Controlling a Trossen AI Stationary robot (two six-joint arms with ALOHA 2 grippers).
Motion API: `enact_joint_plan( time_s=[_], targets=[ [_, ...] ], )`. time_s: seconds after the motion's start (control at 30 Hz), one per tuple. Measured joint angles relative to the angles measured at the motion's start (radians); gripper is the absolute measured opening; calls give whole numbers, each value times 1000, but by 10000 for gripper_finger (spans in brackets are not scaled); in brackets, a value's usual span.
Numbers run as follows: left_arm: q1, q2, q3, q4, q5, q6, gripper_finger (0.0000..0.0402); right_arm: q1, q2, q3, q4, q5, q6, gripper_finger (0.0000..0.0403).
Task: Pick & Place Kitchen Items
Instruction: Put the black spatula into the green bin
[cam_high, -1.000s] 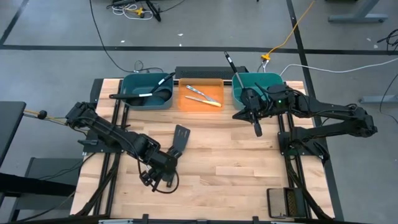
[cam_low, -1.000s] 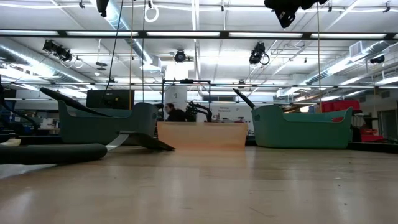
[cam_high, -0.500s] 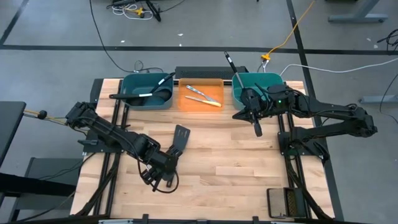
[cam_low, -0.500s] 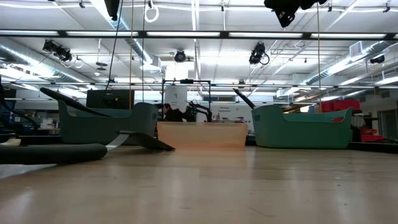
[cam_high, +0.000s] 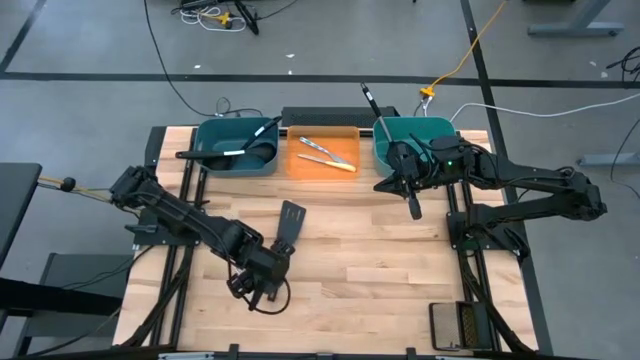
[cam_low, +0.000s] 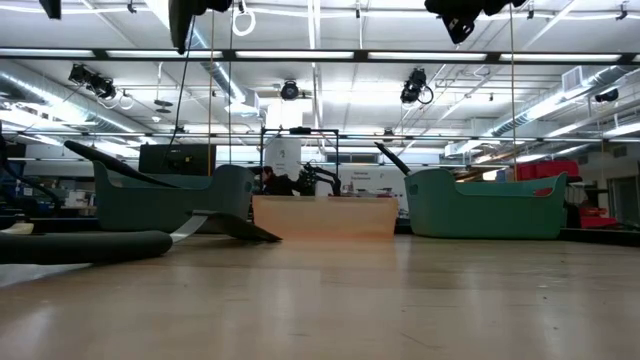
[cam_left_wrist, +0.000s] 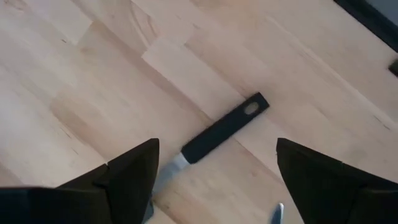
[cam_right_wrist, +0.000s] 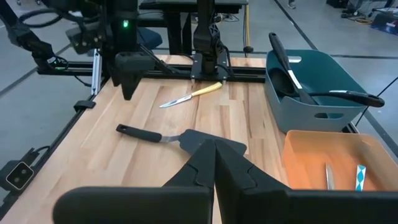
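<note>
The black slotted spatula (cam_high: 289, 222) is lying flat on the wooden table (cam_high: 370, 270), handle toward the front edge. We are holding our left gripper (cam_high: 262, 287) well above that handle, fingers (cam_left_wrist: 134, 174) spread wide and gripping nothing. We are keeping our right gripper (cam_high: 413, 208) pressed together and empty, hanging in front of the right teal bin (cam_high: 412, 135). A yellow-handled knife (cam_right_wrist: 189, 94) is lying farther along the table.

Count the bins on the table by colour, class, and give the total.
Teal bins: 2
Orange bin: 1
Total: 3
</note>
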Motion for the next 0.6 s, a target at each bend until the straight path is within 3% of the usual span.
enact_joint_plan(
  time_s=[0.23, 0.6],
  targets=[
    [-32, 67, 1, 14, -86, 100, 325, 0, 0, 0, -1, -2, 3, 5],
    [-29, 66, -6, 36, -62, 113, 319, 0, 0, 0, -2, -1, 3, 5]
  ],
)
